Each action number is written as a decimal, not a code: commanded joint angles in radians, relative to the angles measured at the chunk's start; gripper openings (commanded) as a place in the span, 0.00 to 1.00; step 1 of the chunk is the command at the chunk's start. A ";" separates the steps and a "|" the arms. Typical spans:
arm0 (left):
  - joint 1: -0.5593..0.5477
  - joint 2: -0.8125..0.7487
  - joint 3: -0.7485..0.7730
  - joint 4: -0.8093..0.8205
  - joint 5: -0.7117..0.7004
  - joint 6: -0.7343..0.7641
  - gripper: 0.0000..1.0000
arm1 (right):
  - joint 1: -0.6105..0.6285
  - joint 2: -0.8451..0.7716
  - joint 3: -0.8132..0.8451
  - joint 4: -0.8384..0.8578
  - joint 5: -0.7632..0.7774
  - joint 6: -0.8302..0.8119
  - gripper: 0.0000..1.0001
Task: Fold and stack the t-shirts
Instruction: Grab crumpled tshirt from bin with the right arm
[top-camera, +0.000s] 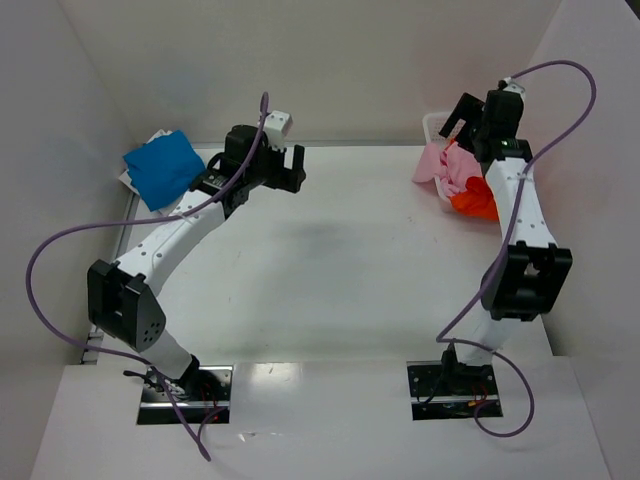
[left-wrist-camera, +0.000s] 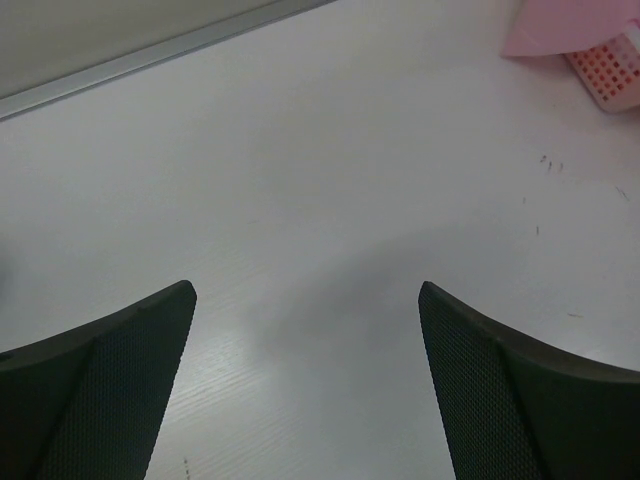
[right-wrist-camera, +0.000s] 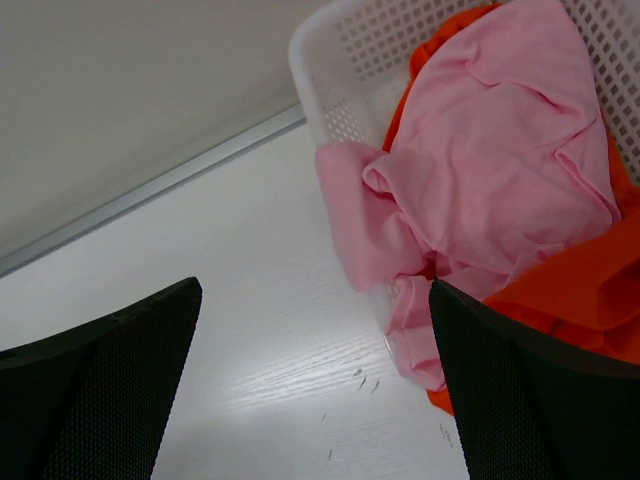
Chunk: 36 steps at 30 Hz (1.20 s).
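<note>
A bright blue t-shirt lies folded at the far left of the table. A light pink t-shirt spills over the left rim of the white mesh basket, on top of a vivid orange t-shirt. My right gripper hovers open just left of the basket, holding nothing. My left gripper is open over bare table at the far middle, with a corner of the pink t-shirt and the basket far off.
White walls close in the table on the left, back and right. A metal strip runs along the foot of the back wall. The basket stands in the far right corner. Purple cables loop off both arms.
</note>
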<state>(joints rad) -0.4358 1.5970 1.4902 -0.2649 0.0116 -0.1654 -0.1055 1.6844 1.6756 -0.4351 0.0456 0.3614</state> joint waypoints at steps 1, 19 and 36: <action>-0.003 -0.017 -0.002 -0.002 -0.102 -0.019 1.00 | -0.010 0.127 0.111 -0.056 0.048 0.000 1.00; -0.003 -0.071 -0.099 0.000 -0.113 -0.043 1.00 | -0.020 0.609 0.527 -0.140 -0.001 0.073 0.79; -0.003 -0.043 -0.071 -0.010 -0.101 -0.043 1.00 | -0.039 0.629 0.484 -0.114 0.043 0.093 0.52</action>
<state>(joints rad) -0.4358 1.5513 1.3766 -0.2874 -0.0891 -0.1913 -0.1318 2.2997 2.1429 -0.5610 0.0620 0.4618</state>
